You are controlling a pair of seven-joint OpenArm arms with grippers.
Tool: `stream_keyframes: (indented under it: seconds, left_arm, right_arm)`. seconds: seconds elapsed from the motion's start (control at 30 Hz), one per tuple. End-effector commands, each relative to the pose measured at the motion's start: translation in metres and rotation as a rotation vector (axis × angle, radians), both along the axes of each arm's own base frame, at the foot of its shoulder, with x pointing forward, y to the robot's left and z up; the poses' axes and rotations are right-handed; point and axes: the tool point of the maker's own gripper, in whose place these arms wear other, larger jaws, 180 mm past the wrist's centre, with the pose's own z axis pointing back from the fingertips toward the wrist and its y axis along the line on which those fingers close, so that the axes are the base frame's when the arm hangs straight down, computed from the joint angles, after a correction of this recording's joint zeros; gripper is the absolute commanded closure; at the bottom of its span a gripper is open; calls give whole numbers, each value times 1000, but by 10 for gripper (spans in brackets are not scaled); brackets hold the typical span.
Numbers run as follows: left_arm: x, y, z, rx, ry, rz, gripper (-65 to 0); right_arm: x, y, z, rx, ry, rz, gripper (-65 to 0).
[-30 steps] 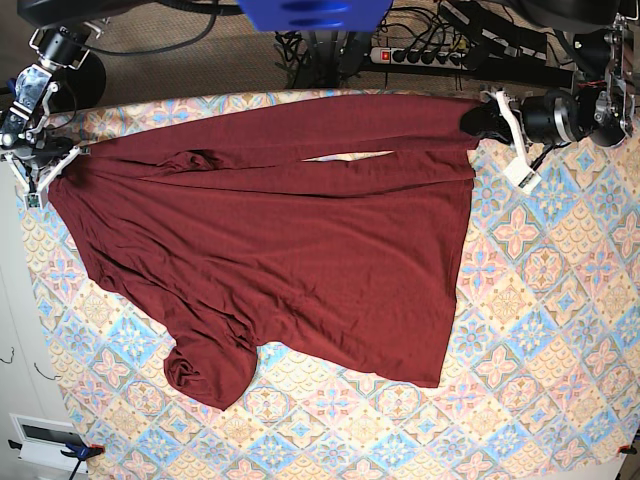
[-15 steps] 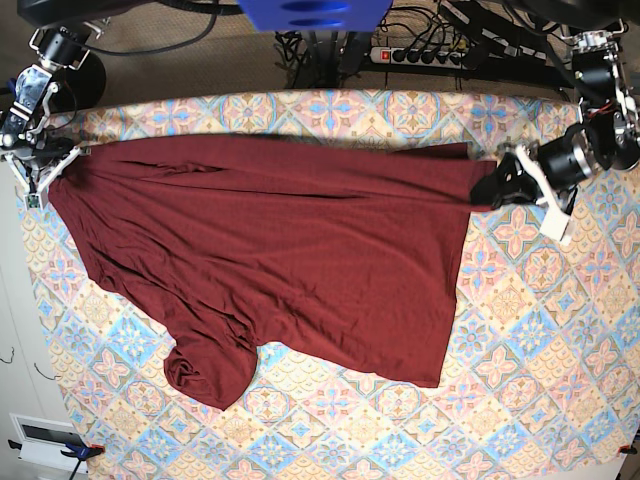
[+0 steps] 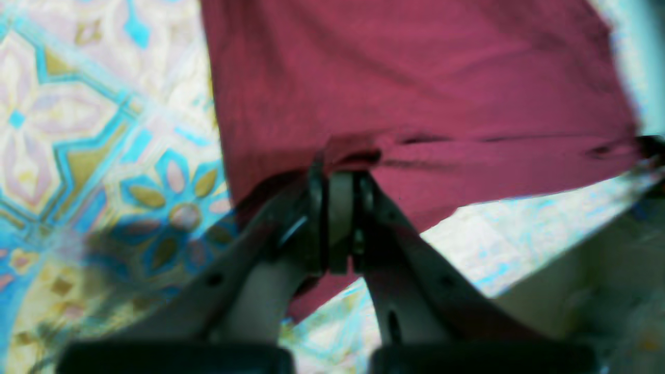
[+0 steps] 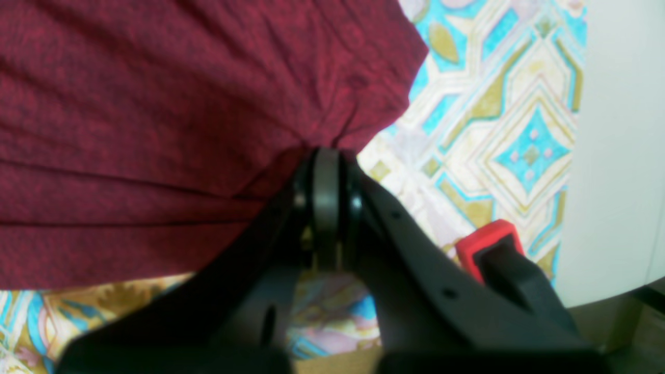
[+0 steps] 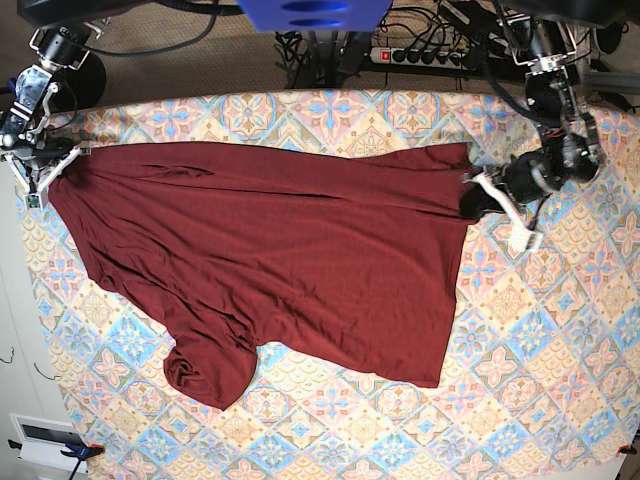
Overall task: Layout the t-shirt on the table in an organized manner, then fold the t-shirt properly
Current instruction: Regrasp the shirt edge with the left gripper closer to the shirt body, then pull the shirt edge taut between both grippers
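Both pincers pinch the t-shirt (image 5: pixel 270 260) corners: left pincer (image 5: pixel 472 198), right pincer (image 5: pixel 62 160). It lies spread on the table (image 5: pixel 540 340). Pulling too hard could bunch it.

Tile-patterned table (image 5: pixel 540 340) under a spread maroon t-shirt (image 5: pixel 280 260) (one sleeve bunched near the front edge)

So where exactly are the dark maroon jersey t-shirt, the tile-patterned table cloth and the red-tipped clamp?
dark maroon jersey t-shirt (image 5: pixel 290 260), base view, middle of the body.
tile-patterned table cloth (image 5: pixel 540 340), base view, bare part.
red-tipped clamp (image 4: pixel 491 244), right wrist view, red tip.
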Motion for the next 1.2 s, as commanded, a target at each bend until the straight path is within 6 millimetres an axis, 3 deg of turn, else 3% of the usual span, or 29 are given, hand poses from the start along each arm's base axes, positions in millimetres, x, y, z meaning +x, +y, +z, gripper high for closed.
stream_keyframes:
  seconds: [0.0,0.13,0.23,0.33,0.43,0.77,0.93,1.07,1.17]
  left_arm:
    - [9,-8,6,18,-34,-35,0]
    - [-7,-31,-28,159,63,-178,0]
    - [-17,-27,-42,215,113,-193,-1]
    - [-25,-20,-56,215,166,-181,-79]
    - [-33,-7,-60,241,192,-183,-162]
    - [-64,4,-73,269,283,-201,-370]
    - [-69,28,-68,234,285,-99,-389]
    - [-66,44,-47,96,245,0,-389]
    - [-63,44,-32,-16,208,42,-389]
  right_arm:
    - [3,-11,11,-34,-8,-2,0]
    - [3,-11,11,-34,-7,-3,0]
    - [3,-11,11,-34,-7,-3,0]
    - [3,-11,11,-34,-7,-3,0]
    - [3,-11,11,-34,-7,-3,0]
    - [2,-11,11,-34,-5,-3,0]
    - [2,-11,11,-34,-5,-3,0]
    - [1,-11,9,-30,-1,-6,0]
    - [1,-11,9,-30,-1,-6,0]
